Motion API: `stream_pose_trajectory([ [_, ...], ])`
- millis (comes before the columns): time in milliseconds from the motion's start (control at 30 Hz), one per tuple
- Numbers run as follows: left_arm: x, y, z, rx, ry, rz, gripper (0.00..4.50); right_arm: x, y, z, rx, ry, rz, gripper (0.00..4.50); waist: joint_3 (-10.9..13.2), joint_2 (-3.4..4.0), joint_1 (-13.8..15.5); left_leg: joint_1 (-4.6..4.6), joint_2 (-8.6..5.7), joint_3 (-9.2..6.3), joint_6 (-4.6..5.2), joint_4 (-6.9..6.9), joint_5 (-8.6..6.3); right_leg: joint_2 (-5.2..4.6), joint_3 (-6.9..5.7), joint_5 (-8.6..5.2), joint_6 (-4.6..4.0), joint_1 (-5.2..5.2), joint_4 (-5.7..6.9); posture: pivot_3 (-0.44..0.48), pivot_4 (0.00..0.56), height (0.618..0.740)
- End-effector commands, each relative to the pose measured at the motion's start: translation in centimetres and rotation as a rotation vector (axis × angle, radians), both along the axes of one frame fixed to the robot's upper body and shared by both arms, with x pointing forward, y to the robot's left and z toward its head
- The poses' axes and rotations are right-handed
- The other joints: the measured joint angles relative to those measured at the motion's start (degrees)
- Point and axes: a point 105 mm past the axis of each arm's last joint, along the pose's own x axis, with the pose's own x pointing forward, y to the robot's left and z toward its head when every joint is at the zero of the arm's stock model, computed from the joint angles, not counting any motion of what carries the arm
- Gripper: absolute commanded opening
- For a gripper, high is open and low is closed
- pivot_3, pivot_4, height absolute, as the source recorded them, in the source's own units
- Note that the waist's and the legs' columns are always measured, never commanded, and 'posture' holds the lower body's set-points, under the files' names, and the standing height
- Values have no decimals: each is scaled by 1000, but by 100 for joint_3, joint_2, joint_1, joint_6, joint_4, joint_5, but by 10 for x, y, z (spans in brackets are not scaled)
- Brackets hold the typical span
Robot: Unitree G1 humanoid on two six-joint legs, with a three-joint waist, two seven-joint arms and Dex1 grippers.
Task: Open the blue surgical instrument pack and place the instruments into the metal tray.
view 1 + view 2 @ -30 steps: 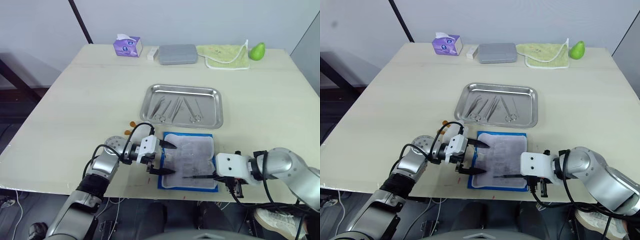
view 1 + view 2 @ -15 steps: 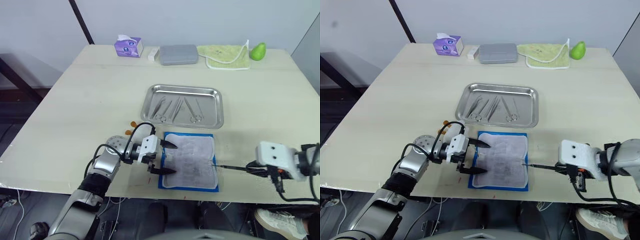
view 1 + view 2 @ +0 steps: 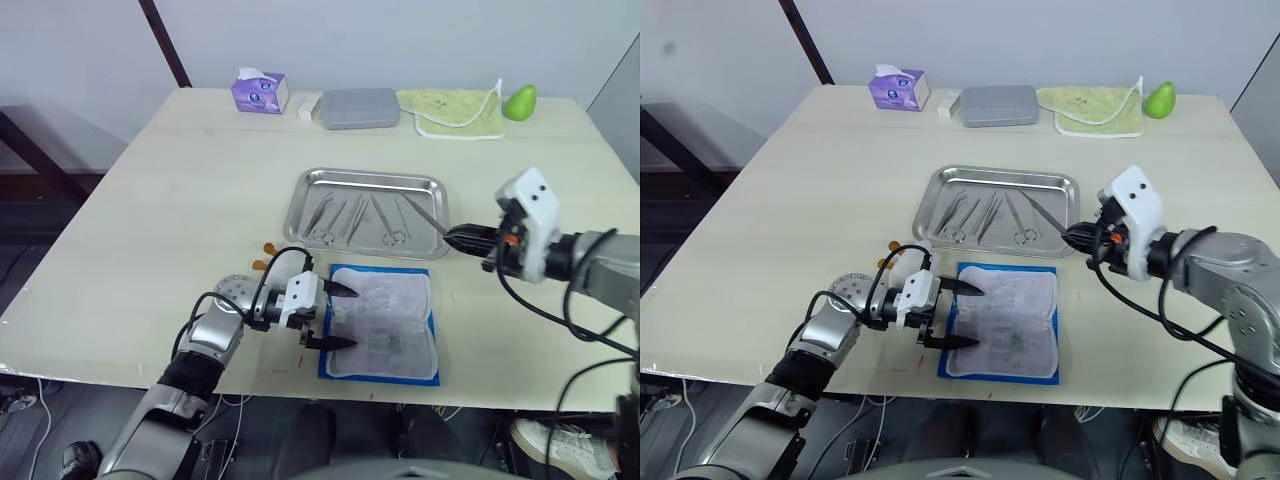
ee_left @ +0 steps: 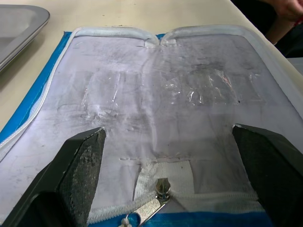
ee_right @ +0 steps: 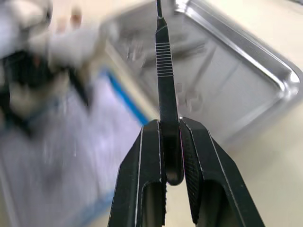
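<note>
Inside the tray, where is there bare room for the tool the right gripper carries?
The tray's right end, beside the ring-handled scissors, is bare. The left and middle are crowded with instruments. The right gripper holds its tool over that free end.

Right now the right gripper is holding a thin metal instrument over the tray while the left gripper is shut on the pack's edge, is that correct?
Not quite: the left gripper is open, its fingers spread over the blue surgical instrument pack, as the left wrist view shows. The right gripper does hold a thin instrument by the metal tray.
</note>
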Motion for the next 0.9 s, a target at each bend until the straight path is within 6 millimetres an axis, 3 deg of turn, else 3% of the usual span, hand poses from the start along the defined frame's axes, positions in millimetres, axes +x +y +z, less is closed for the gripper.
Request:
stream_pose_trajectory([
  [33,-22,-5,-33,102,106,-10,4500,23,4,1,9,-15,-176,14,-2,9,-32,0,-1,2,0,-1,0,-1,6,0,1,-2,1,0,150,740],
  [167,-28,-12,-30,88,107,0,4500,55,13,-6,81,-16,-374,14,-1,12,-19,-11,-24,-7,0,-6,0,-4,4,-1,3,-16,5,0,150,740],
  [300,-33,-18,-26,82,108,3,4500,68,27,-20,91,-1,-427,14,-1,13,-30,-14,-36,-8,0,-17,0,-13,9,-5,9,-21,4,0,150,740],
  [533,-39,-24,-22,83,110,11,4500,79,31,-37,98,20,-481,14,0,14,-57,-22,-45,-3,0,-31,0,-20,17,-7,13,-39,5,0,150,740],
  [900,-42,-29,-21,86,116,24,4500,80,40,-55,92,64,-482,14,0,14,-62,-21,-44,-1,0,-38,0,-18,21,-7,12,-44,8,0,150,740],
])
